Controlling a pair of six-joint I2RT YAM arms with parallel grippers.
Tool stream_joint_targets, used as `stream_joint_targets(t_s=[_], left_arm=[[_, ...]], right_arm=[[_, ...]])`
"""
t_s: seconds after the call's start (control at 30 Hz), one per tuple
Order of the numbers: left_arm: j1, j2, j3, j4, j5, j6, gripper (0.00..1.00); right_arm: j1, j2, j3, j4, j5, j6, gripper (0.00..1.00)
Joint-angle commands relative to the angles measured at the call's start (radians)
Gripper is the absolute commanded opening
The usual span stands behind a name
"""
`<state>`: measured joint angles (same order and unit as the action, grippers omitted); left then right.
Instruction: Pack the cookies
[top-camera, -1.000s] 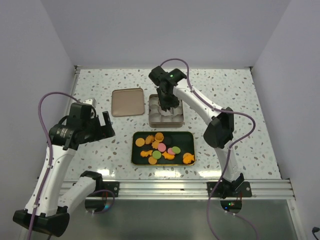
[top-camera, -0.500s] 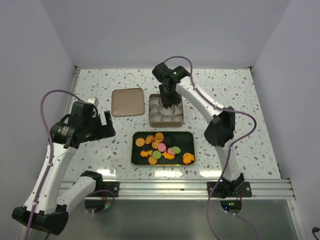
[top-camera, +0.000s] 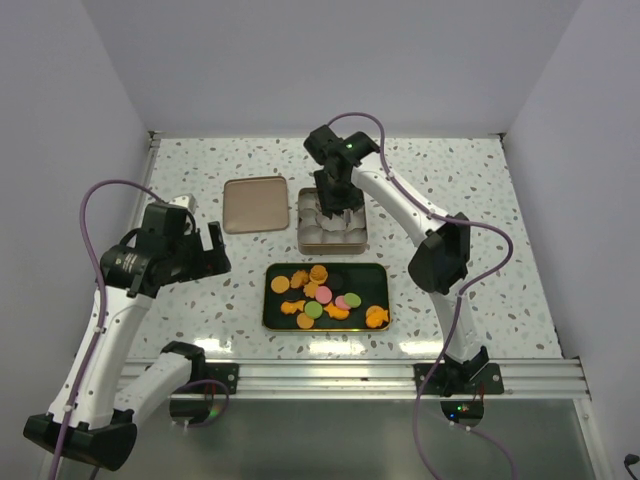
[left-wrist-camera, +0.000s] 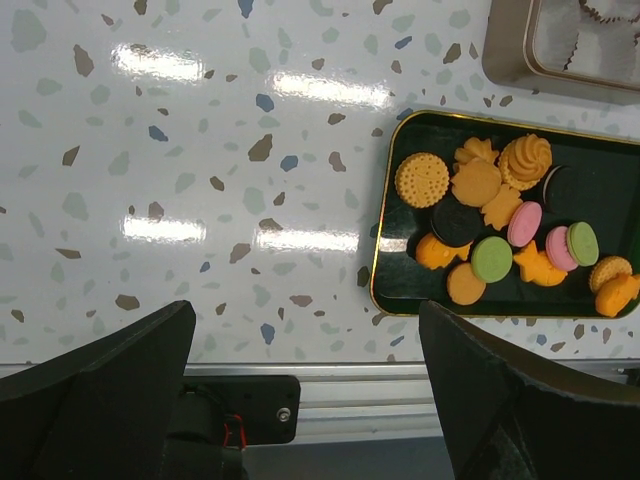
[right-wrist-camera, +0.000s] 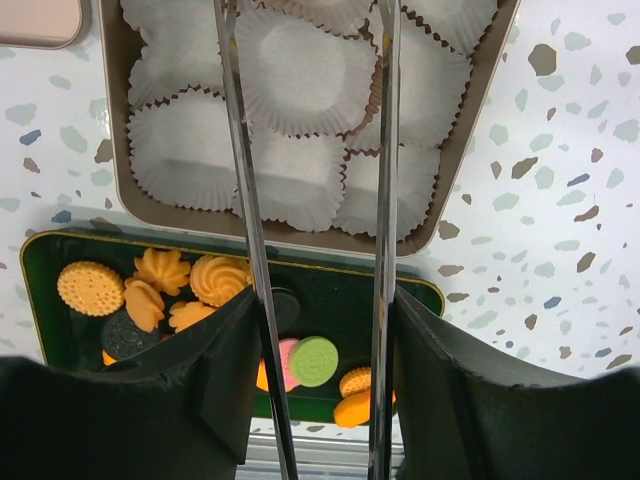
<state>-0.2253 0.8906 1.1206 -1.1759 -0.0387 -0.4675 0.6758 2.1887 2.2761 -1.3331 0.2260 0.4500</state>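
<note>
The cookies (top-camera: 322, 297) lie in a black gold-rimmed tray (top-camera: 272, 310) at the front middle: orange rounds and flower shapes, with pink, green and dark rounds. They also show in the left wrist view (left-wrist-camera: 478, 185) and the right wrist view (right-wrist-camera: 215, 278). My right gripper (top-camera: 336, 203) hangs over a tin (top-camera: 302, 232) of white paper cups. It grips metal tongs (right-wrist-camera: 245, 180), whose blades stand apart with nothing between them; their tips are out of view. My left gripper (top-camera: 205, 250) is open and empty, left of the tray above the table.
The tin's flat tan lid (top-camera: 254, 204) lies to the left of the tin. The tin's rim (right-wrist-camera: 110, 120) sits just behind the tray. The metal rail (left-wrist-camera: 400, 395) runs along the table's front edge. White walls enclose the table.
My right gripper has shifted slightly toward the back of the tin with the tongs. The left arm has barely moved. The cookies lie as before.
</note>
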Motion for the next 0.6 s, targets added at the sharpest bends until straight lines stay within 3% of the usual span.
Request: stream_joint_targets(t_s=[0.0, 0.3, 0.57], left_arm=[[-0.006, -0.012, 0.044, 0.002, -0.021, 0.010, 1.00], [-0.006, -0.025, 0.070, -0.024, -0.041, -0.005, 1.00], [-0.006, -0.059, 0.030, -0.010, -0.003, -0.028, 1.00]], right_arm=[[-0.004, -0.036, 0.056, -0.017, 0.019, -0.010, 0.53], [0.030, -0.231, -0.023, -0.032, 0.007, 0.039, 0.52], [0.263, -0.461, -0.321, -0.003, 0.038, 0.194, 0.52]])
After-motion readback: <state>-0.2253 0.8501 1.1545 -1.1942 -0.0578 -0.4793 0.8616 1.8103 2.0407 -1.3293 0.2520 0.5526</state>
